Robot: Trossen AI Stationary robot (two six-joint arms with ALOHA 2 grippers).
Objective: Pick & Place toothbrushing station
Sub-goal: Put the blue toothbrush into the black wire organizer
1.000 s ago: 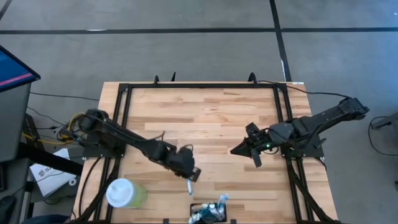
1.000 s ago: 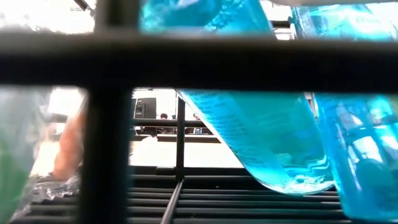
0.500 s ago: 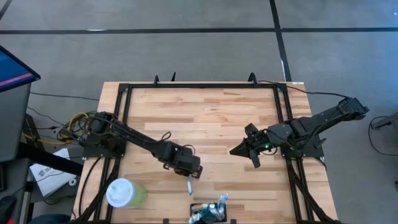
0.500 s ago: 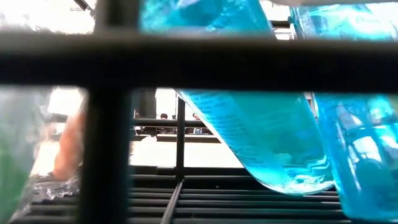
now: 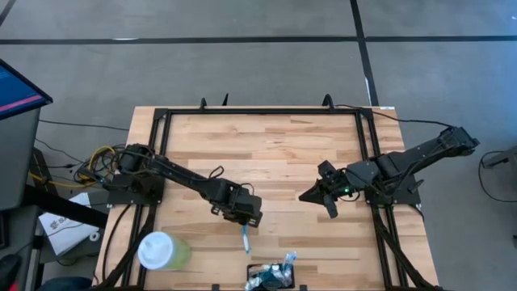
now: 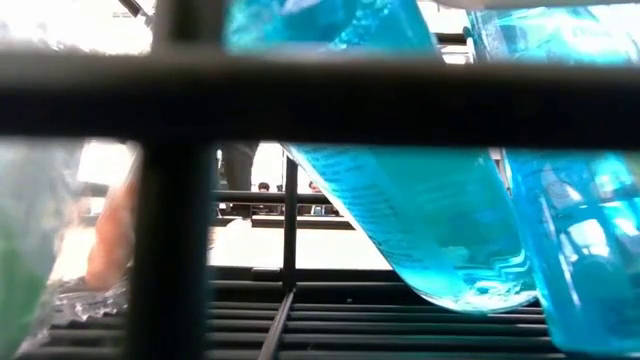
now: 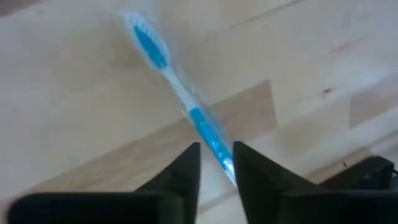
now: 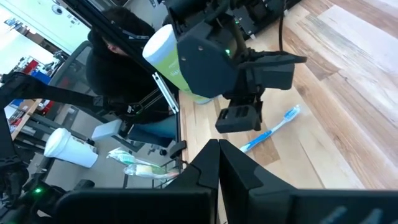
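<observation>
A white-and-blue toothbrush (image 7: 180,93) lies flat on the wooden table (image 5: 275,153), near its front edge. My left gripper (image 7: 216,165) points steeply down over the brush's handle end. It is slightly open, with one finger on each side of the handle. The black holder (image 5: 257,284) stands at the table's near edge and holds teal tubes (image 5: 279,271). My right gripper (image 5: 311,196) hangs shut above the table's right half, with nothing in it. My left gripper straddles the toothbrush's handle end (image 7: 219,152) from above, its fingers lying across the handle. The gap is wider than the handle, and I cannot tell whether either finger touches it. The brush rests on the table along its whole length.
A pale green cup (image 5: 161,250) with a white lid stands at the near left. A black frame (image 5: 161,162) runs around the table's edges. The low view is filled by dark bars and the teal tubes (image 6: 400,200) up close. The table's middle and far part are bare wood.
My left gripper has come down toward the table over the toothbrush and tipped steeper. The toothbrush has stayed in about the same place near the front edge.
</observation>
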